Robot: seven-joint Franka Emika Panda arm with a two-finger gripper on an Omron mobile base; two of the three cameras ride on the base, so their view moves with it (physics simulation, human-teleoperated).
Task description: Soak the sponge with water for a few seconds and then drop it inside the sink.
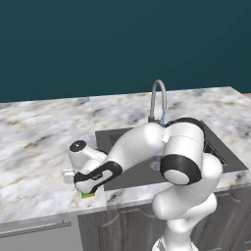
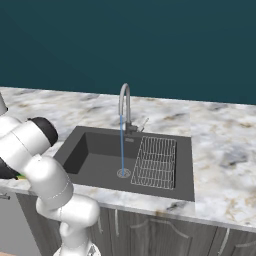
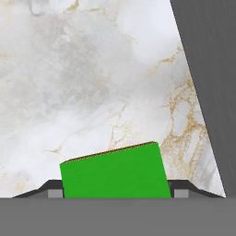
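**Sponge clamped on the counter left of the sink**

One sponge: a bright green block, a thin yellow-orange layer along its far edge. It lies on the marble counter just left of the sink, long axis running across between the fingers, slightly skewed. The gripper is closed on its two ends. One water stream falls from the single faucet to the drain; one wire rack sits in the basin.
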